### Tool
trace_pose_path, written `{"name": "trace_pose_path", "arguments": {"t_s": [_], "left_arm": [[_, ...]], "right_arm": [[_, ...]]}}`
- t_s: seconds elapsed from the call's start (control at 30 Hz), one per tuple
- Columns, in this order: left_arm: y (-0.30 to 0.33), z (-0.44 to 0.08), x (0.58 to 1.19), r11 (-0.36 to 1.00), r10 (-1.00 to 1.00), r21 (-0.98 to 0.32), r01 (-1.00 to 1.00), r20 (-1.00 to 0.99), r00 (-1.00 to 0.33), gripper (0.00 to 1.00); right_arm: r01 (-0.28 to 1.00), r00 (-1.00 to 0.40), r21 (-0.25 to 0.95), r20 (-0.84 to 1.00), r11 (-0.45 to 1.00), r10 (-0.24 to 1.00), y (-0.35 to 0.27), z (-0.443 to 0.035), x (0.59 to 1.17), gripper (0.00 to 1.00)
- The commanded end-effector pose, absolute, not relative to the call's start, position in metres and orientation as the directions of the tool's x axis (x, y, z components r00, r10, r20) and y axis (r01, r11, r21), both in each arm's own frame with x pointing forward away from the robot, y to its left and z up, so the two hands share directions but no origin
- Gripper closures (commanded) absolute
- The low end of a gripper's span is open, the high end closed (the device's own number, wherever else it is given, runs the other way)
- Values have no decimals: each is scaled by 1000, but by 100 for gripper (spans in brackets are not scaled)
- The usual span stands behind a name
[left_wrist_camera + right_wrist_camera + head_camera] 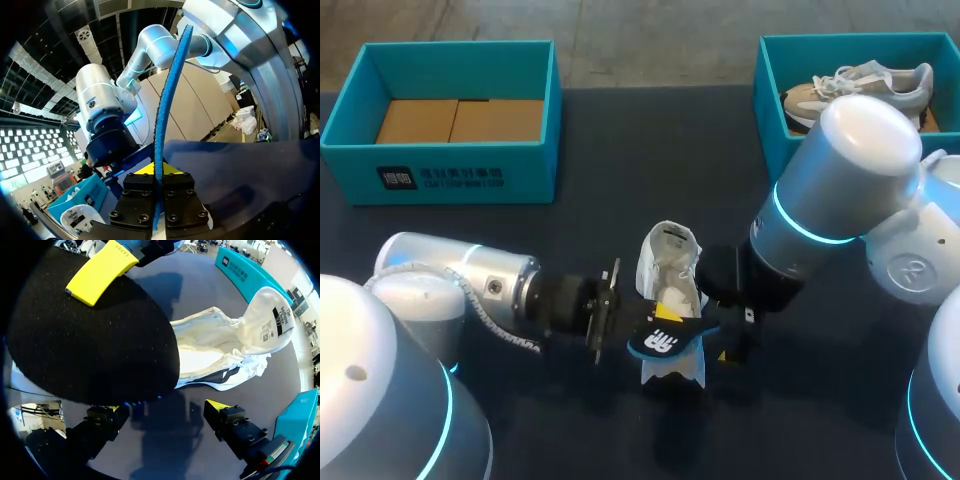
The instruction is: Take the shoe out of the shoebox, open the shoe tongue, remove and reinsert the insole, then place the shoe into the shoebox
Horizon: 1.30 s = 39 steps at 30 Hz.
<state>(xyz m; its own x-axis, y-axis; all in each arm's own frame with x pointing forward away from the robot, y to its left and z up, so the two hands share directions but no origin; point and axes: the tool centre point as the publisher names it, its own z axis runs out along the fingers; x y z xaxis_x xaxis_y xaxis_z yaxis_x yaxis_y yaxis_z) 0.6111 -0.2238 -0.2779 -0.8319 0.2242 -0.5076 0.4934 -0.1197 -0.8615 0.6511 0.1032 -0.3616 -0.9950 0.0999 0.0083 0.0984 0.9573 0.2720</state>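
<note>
A white shoe (670, 285) lies on the dark table with its tongue pulled open; in the right wrist view the shoe (220, 342) is just ahead of the fingers. My left gripper (632, 333) is shut on the black and blue insole (666, 339), held above the shoe's front. Seen edge-on, the insole (165, 105) stands up from between the left gripper's (159, 175) closed fingers. My right gripper (730, 340) is beside the shoe, open and holding nothing. The insole's black top face hangs over the right gripper (165, 410), whose fingers are wide apart.
A teal shoebox (450, 175) with a cardboard floor stands at the back left. A second teal box (767, 90) at the back right holds a beige shoe (865, 85). Both arms crowd the middle of the table.
</note>
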Motion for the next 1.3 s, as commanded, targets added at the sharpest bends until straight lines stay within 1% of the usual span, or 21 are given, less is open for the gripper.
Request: {"name": "trace_pose_path", "arguments": {"t_s": [0.03,0.37,1.3], "left_arm": [[-233,-283,616,-122,231,-864,489,-504,-832,100],[-233,-288,620,-97,234,-866,491,-499,-834,100],[-214,-280,605,-114,232,-862,494,-507,-830,100]], "right_arm": [[99,-995,270,5,958,102,105,-363,650,0],[99,-995,270,5,958,102,105,-363,650,0],[99,-995,270,5,958,102,105,-363,650,0]]}}
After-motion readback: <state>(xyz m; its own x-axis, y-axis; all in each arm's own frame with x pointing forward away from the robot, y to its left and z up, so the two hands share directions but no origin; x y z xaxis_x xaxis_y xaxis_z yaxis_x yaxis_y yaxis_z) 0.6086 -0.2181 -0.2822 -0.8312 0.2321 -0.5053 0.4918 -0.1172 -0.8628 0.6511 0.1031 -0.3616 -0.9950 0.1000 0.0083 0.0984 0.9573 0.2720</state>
